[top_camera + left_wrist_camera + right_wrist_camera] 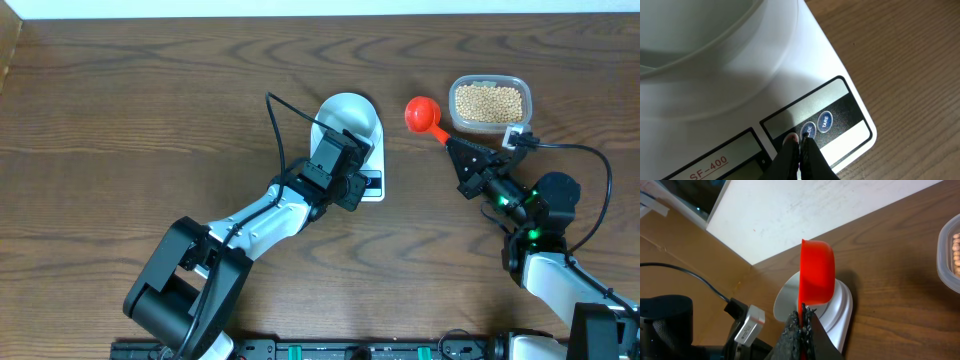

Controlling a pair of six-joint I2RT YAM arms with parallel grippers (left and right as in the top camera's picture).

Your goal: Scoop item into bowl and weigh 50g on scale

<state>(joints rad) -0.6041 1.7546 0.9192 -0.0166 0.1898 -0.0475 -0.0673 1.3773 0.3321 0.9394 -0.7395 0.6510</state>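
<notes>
L gripper fingers pressed together, tips at scale front btn. R gripper clamped on red scoop handle, beside tub of beans nr table's far edge.

White scale, pale bowl, red scoop, tan beans, brown wood-grain table.

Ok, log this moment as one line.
left gripper: shut, tips at left button of scale | right gripper: shut on red scoop | bowl: on scale | beans: in clear tub
</notes>
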